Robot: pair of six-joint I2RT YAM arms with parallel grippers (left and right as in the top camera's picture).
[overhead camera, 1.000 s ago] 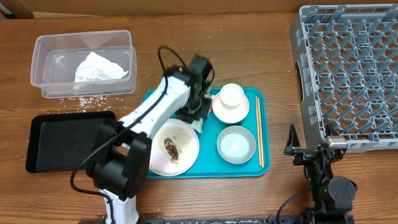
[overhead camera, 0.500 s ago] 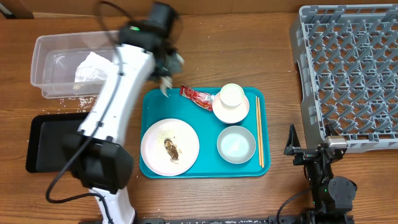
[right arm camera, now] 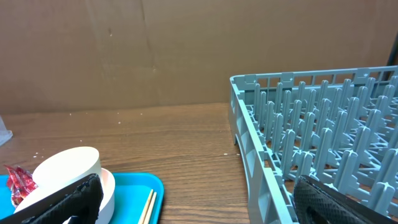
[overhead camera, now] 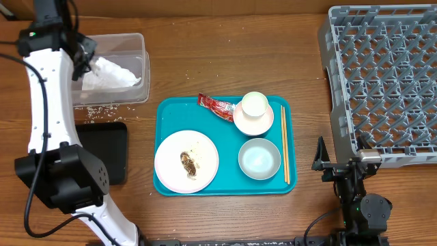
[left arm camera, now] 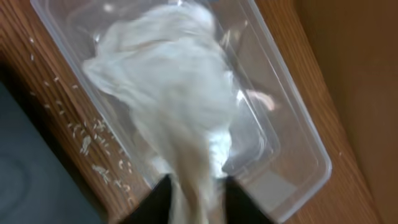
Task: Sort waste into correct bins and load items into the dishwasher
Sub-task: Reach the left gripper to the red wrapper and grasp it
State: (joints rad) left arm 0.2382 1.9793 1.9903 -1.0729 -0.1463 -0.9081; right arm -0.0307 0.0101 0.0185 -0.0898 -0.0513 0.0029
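Blurring smears the left wrist view, so the crumpled napkin (left arm camera: 180,106) at the left tool (left arm camera: 194,196) cannot be told apart from any paper lying under it in the clear tub (left arm camera: 292,155); the dark fingers (left arm camera: 155,202) are opening at its lower end. From overhead the left arm (overhead camera: 44,102) covers the tub's 9 o'clock end and much of the black tray (overhead camera: 109,147), which shows only as a strip at 6 o'clock of the tub. Rice grains (overhead camera: 95,109) lie scattered on the counter (overhead camera: 225,55) between the two. The grey dish rack (overhead camera: 382,75) is cut off at the right edge. At 3 o'clock of the black tray sits the teal tray (overhead camera: 229,139), carrying a plate (overhead camera: 171,154) with a brown scrap (overhead camera: 188,164), a red wrapper (overhead camera: 215,106), a cup (overhead camera: 255,104) stacked on a bowl (overhead camera: 254,128), a second bowl (overhead camera: 259,158) and chopsticks (overhead camera: 285,143) along its 3 o'clock side. The right tool (right arm camera: 196,199), released and holding nothing, rests at 4 o'clock of the teal tray, near the rack's corner.
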